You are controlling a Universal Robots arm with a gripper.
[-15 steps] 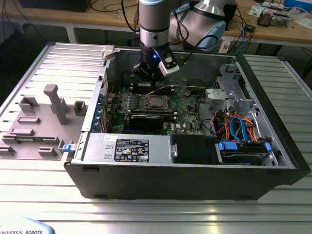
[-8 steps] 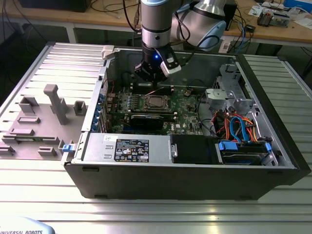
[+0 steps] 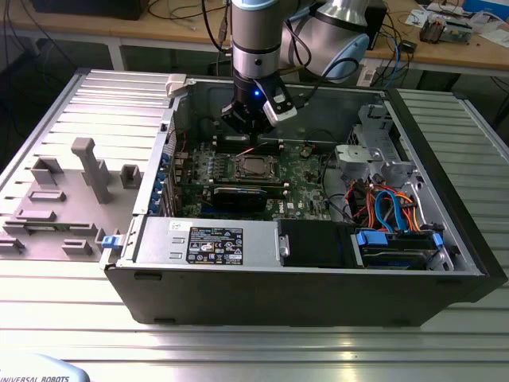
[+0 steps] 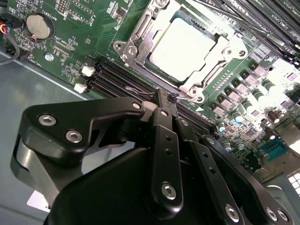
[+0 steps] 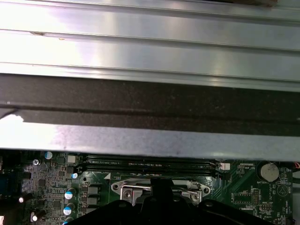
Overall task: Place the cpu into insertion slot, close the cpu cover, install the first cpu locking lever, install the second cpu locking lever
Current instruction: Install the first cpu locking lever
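With the cpu (image 4: 182, 47) seated under the cpu cover (image 4: 140, 35), the pincer (image 4: 163, 99), pressed together, works a locking lever; hooking it needs a careful sideways push.

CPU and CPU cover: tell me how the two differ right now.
The cpu is a plain, solid, dull silver square; the cpu cover is a shiny cut-out frame with screws at its corners. The cpu sits in the middle; the cpu cover lies around its edges. Both are metal-grey and lie flat on the green board.

From my seat I see a ribbed, silvery metal bench (image 3: 238, 350) catching bright glare along its near slats. Behind it stands a wooden desk (image 3: 469, 54) strewn with cables (image 3: 187, 17), over dark floor (image 3: 48, 68).
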